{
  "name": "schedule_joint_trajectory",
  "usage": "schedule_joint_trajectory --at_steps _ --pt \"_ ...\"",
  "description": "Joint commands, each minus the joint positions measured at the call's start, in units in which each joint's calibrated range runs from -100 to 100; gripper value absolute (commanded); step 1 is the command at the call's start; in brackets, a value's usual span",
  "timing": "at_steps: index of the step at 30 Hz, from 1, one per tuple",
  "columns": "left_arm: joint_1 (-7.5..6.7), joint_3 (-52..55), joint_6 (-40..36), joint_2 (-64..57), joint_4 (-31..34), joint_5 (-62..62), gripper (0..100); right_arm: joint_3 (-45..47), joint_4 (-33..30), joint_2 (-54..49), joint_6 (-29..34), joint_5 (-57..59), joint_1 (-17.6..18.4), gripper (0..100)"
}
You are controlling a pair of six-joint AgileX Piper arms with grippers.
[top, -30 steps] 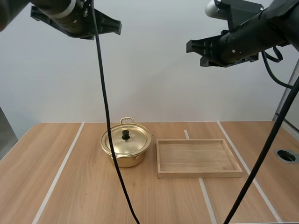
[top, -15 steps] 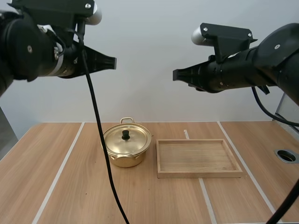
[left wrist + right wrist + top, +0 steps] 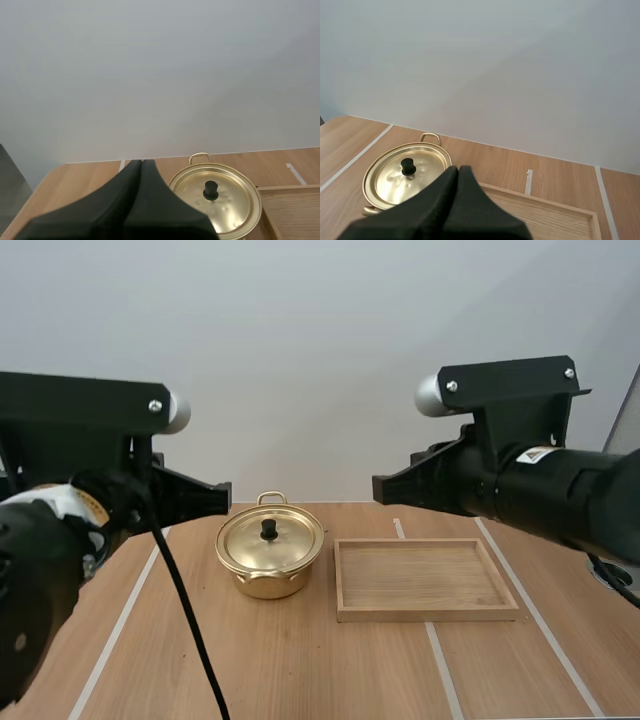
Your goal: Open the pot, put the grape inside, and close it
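My left fingers (image 3: 125, 205) hide part of the pot (image 3: 235, 205), and the tray (image 3: 545, 216) is cut off beside my right fingers (image 3: 440, 207).

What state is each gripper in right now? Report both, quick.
Left gripper: shut, holding nothing.
Right gripper: shut, holding nothing.

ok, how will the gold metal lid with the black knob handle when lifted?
The gold metal lid looks thin and rigid, so probably light. Its small black knob is the only grip, so it may tilt if pinched off-centre. The polished surface is likely slippery.
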Motion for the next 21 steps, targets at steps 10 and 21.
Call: schedule_joint_trajectory --at_steps 10,21 --pt "-0.04 15.63 -6.82 -12.26 11.24 -8.2 0 10.95 -8.07 -13.2 -0.64 -3.85 0.08 0" --pt "2.07 29.34 -11.36 -12.26 11.36 -27.5 0 20.52 -8.73 -13.62 -0.64 -16.86 0.08 0"
